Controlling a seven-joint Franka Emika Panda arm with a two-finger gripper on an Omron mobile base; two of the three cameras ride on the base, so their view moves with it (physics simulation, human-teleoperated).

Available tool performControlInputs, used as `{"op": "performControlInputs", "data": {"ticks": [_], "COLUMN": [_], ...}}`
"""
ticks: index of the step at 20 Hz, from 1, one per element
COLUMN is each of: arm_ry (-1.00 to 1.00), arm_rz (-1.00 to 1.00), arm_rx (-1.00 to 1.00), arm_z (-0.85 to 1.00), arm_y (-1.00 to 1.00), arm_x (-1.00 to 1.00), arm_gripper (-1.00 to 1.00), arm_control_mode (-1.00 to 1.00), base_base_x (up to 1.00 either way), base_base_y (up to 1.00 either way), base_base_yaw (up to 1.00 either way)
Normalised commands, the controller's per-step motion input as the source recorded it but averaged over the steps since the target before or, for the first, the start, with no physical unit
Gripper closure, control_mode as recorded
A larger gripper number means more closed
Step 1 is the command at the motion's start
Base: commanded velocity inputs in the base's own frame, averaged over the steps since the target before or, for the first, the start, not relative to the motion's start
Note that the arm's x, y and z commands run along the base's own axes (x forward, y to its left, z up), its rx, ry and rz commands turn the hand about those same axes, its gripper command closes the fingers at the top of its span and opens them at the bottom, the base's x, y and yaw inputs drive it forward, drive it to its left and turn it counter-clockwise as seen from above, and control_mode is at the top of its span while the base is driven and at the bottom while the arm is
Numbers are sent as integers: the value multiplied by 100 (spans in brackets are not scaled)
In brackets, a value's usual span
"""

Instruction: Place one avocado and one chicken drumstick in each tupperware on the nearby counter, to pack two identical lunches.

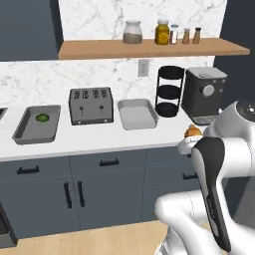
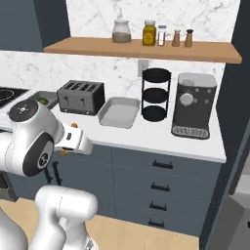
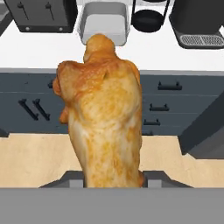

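A golden-brown chicken drumstick [image 3: 105, 118] stands between the fingertips of my gripper [image 3: 113, 178], which is shut on it. It is held in the air in front of the counter [image 1: 99, 142], as a small orange lump [image 1: 192, 131] above the white hand. One empty grey tupperware [image 1: 137, 113] [image 2: 118, 112] [image 3: 124, 22] sits on the counter ahead, beyond the drumstick. A second tupperware [image 1: 37, 123] lies at the far left with a green avocado [image 1: 42, 118] in it.
A toaster [image 1: 90, 105] stands between the two tupperwares. Right of them are a black tiered stand [image 1: 170, 91] and a coffee machine [image 1: 203, 94]. A wooden shelf [image 1: 149, 48] with jars hangs above. Dark drawers [image 2: 161, 180] front the counter.
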Motion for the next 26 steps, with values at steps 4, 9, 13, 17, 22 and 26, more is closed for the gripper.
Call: {"op": "performControlInputs", "data": {"ticks": [4, 9, 13, 17, 22, 26], "arm_ry": [0, 0, 0, 0, 0, 0], "arm_rz": [0, 0, 0, 0, 0, 0], "arm_rx": [0, 0, 0, 0, 0, 0], "arm_z": [0, 0, 0, 0, 0, 0], "arm_y": [0, 0, 0, 0, 0, 0], "arm_x": [0, 0, 0, 0, 0, 0], "arm_gripper": [100, 100, 100, 100, 100, 100], "arm_control_mode": [100, 100, 100, 100, 100, 100], "base_base_x": [79, 57, 50, 50, 52, 50], "base_base_y": [100, 100, 93, 48, 40, 49], "base_base_yaw": [0, -1, -3, -4, 0, 0]}}
